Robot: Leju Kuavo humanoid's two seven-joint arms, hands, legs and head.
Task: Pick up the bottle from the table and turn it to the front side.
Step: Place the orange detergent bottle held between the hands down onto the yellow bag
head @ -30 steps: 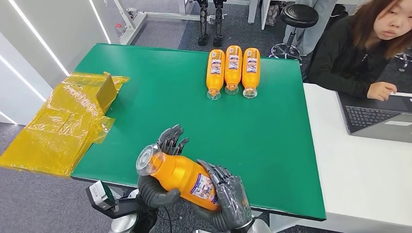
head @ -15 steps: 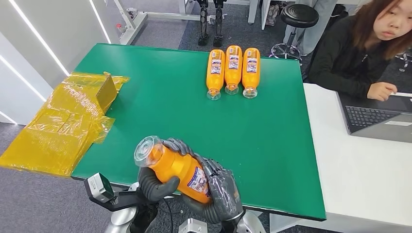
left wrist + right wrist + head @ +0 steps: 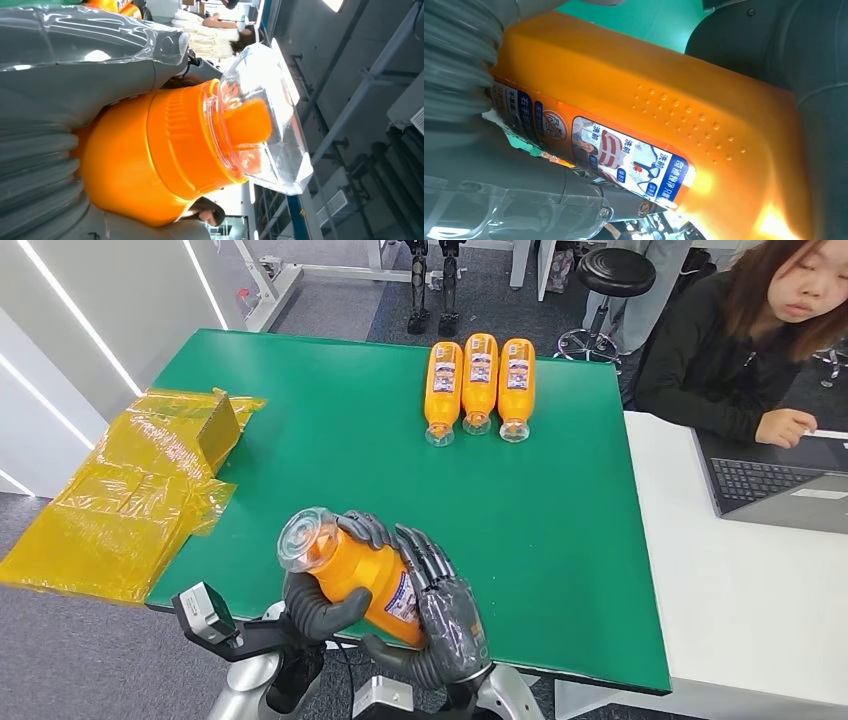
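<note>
- Gripping orange bottle [image 3: 358, 575] with left robot hand [image 3: 318, 612] wrapped under neck end, right robot hand [image 3: 440, 625] opening beside labelled body.
- Held off green bench [image 3: 330, 440] at its near edge, tilted, clear cap [image 3: 306, 538] pointing up-left.
- Lying flat at far edge: three more orange bottles [image 3: 480, 385], side by side.
- Sitting left of bench: yellow wrapped box [image 3: 130, 485].
- Seated at right: person [image 3: 745, 335] beside laptop [image 3: 775, 485].

A robotics lab: green test table [image 3: 560, 540], laptop [image 3: 775, 485], spare robot legs [image 3: 432, 285].
</note>
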